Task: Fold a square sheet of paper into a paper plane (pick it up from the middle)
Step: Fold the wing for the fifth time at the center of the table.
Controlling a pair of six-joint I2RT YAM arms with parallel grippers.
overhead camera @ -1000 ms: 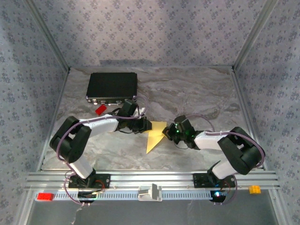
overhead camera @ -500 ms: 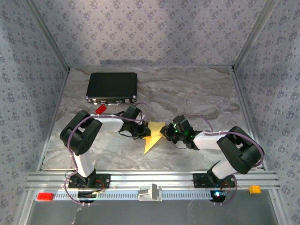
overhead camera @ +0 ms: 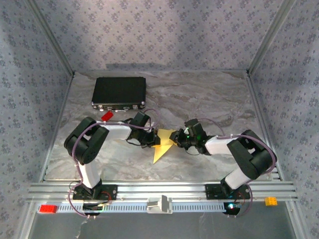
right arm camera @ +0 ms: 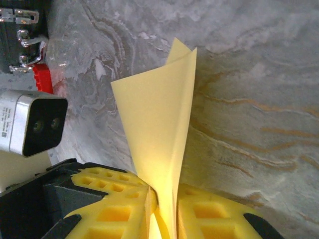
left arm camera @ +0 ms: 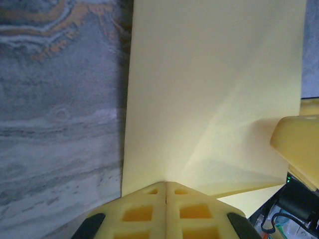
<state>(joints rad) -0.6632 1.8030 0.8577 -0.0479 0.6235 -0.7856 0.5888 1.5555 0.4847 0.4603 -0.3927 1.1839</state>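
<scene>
Two robot arms meet over a folded pale-yellow sheet of paper near the middle of a marbled grey table. The left arm rises from its base at the near edge, bends sharply at the elbow and runs its forearm low and rightward. There the left gripper has its jaws pressed together on the sheet's edge, the paper fanning out flat ahead of it in the left wrist view.

The right arm mirrors that pose, its elbow cocked out toward the right wall and its forearm reaching left. The right gripper has the paper standing upright in a narrow gap between its yellow fingers. Whether the pads actually pinch the sheet cannot be told from the right wrist view.

The paper hangs between the two grippers, with a pointed corner trailing toward the near edge. Its far end curls open above the table. A black case lies at the far left, and a small red brick sits just in front of it.
</scene>
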